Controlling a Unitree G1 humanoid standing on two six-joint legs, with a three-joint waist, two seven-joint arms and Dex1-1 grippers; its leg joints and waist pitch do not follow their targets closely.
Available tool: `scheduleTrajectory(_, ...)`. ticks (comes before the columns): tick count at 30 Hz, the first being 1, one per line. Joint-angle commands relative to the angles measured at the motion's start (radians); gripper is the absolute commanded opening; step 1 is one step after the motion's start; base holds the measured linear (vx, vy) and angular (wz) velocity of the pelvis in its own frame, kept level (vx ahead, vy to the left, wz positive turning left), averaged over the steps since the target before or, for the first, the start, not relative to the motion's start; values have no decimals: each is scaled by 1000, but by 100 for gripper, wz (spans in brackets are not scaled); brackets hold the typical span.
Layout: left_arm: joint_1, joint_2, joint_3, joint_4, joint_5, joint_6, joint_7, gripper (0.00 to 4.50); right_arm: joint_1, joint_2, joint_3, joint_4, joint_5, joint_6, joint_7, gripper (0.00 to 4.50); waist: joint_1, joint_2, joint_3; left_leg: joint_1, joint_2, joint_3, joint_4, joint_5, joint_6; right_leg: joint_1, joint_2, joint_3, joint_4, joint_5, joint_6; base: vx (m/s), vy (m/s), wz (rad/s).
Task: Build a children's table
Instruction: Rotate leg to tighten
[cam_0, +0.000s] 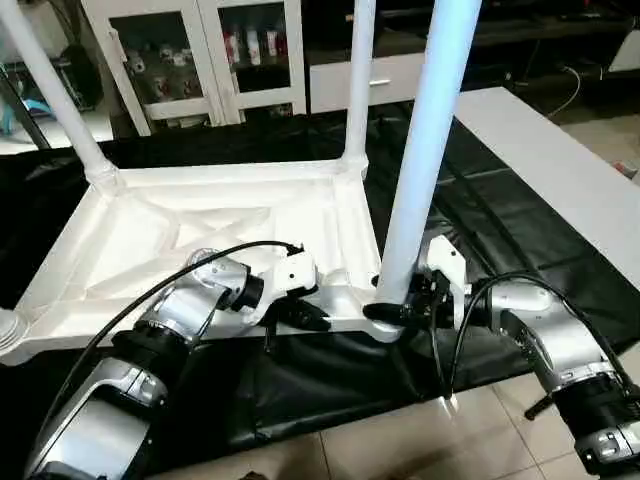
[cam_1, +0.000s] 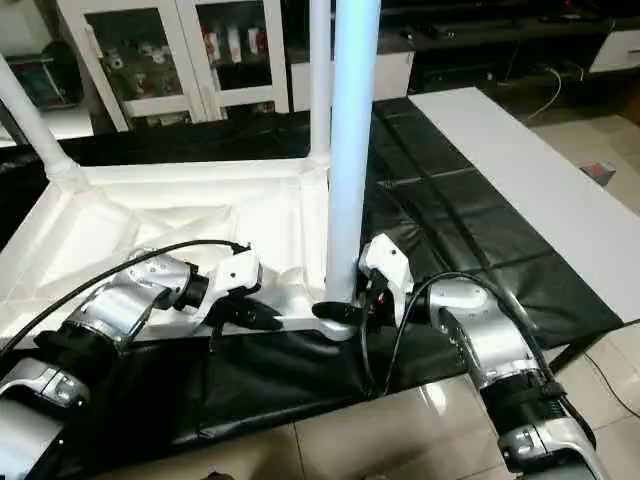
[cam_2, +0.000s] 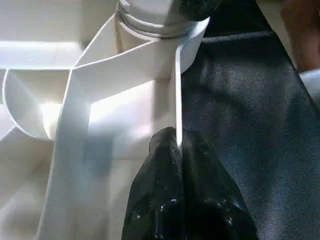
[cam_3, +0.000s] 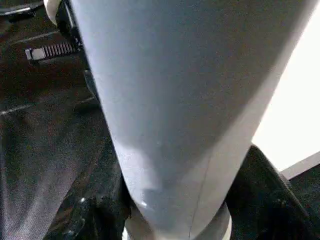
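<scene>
The children's table top (cam_0: 200, 230) lies upside down on the black cloth, ribbed underside up. Four white legs stand in its corner sockets: far left (cam_0: 55, 95), far right (cam_0: 360, 80), near left and near right (cam_0: 425, 150). My left gripper (cam_0: 305, 318) is shut on the top's near rim (cam_2: 177, 90), which its black fingers (cam_2: 200, 165) pinch between them. My right gripper (cam_0: 395, 310) is at the base of the near right leg (cam_3: 175, 100), just above the socket. Its fingers (cam_3: 265, 190) press on both sides of the tube.
The black-draped work table (cam_0: 330, 370) ends just in front of the top's near rim, with tiled floor (cam_0: 400, 440) below. A white board (cam_0: 560, 170) runs along the right side. White glass-door cabinets (cam_0: 200, 50) stand behind.
</scene>
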Motion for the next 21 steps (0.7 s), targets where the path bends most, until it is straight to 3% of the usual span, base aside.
scheduleTrajectory(1, -14, -23, -1, 57, 38, -27, 86, 0, 40, -29, -3, -49, -13, 11, -6, 237, -5, -18, -57, 24, 56, -30, -88, -351, 16, 22, -55, 35, -82, -479, -173, 0, 0, 0)
scheduleTrajectory(2, -22, -28, 3, 72, 42, -35, 106, 0, 49, -36, -10, -64, -8, 13, -4, 237, 3, -16, -55, 38, 57, -27, -86, -368, 13, 12, -54, 37, -89, -500, -166, 0, 0, 0)
scheduleTrajectory(3, -33, -35, 8, 93, 45, -50, 126, 0, 62, -40, -26, -81, 13, 36, -3, 237, 2, -12, -55, 41, 57, -26, -86, -377, 10, 9, -53, 39, -90, -501, -165, 0, 0, 0)
scheduleTrajectory(5, -40, -39, 12, 108, 46, -61, 139, 0, 71, -42, -37, -93, 30, 55, -3, 272, 5, -15, -56, 35, 55, -27, -88, -383, 10, 14, -51, 40, -88, -509, -159, 0, 0, 0)
scheduleTrajectory(6, -62, -56, 17, 146, 49, -81, 170, 0, 97, -56, -50, -127, 51, 86, 4, 282, 8, 1, -55, 36, 56, -27, -91, -393, 6, 14, -49, 40, -91, -512, -149, 0, 0, 0)
scheduleTrajectory(8, -85, -75, 21, 182, 53, -95, 202, 0, 125, -69, -59, -160, 60, 100, 7, 286, 13, -6, -52, 49, 57, -24, -91, -435, -1, 4, -45, 42, -97, -517, -152, 0, 0, 0)
scheduleTrajectory(10, -108, -96, 24, 217, 59, -110, 236, 0, 149, -76, -67, -184, 55, 100, -4, 316, 11, -9, -50, 52, 54, -24, -88, -463, -7, 1, -47, 42, -101, -545, -149, 0, 0, 0)
scheduleTrajectory(13, -131, -114, 32, 254, 63, -126, 268, 0, 162, -82, -70, -197, 28, 96, -45, 326, 6, -6, -49, 51, 53, -32, -94, -491, -16, 4, -50, 37, -107, -590, -123, 0, 0, 0)
scheduleTrajectory(14, -145, -124, 37, 276, 63, -137, 286, 0, 167, -83, -75, -200, 13, 93, -66, 326, 2, 3, -47, 47, 53, -36, -97, -502, -19, 8, -51, 35, -107, -597, -117, 0, 0, 0)
scheduleTrajectory(17, -163, -135, 39, 304, 68, -154, 310, 0, 171, -77, -103, -196, 14, 94, -96, 326, -3, -1, -49, 52, 49, -35, -94, -518, -18, 6, -51, 31, -116, -614, -105, 0, 0, 0)
scheduleTrajectory(18, -192, -149, 43, 355, 83, -188, 364, 0, 177, -74, -142, -194, 7, 85, -151, 326, -7, 7, -46, 41, 48, -38, -97, -506, -8, 12, -52, 28, -118, -608, -100, 0, 0, 0)
scheduleTrajectory(19, -223, -162, 49, 398, 98, -213, 431, 0, 181, -67, -189, -186, 1, 66, -215, 326, -10, 8, -52, 40, 48, -41, -98, -495, -8, 18, -53, 25, -113, -583, -101, 0, 0, 0)
scheduleTrajectory(20, -223, -162, 49, 398, 98, -213, 431, 0, 181, -67, -189, -186, 1, 66, -215, 326, -12, 6, -54, 37, 49, -42, -99, -483, -7, 21, -54, 25, -110, -559, -106, 0, 0, 0)
scheduleTrajectory(21, -238, -166, 51, 418, 107, -231, 467, 0, 182, -62, -211, -180, -2, 57, -246, 326, -19, 4, -60, 17, 49, -46, -102, -436, 4, 35, -55, 26, -97, -487, -122, 0, 0, 0)
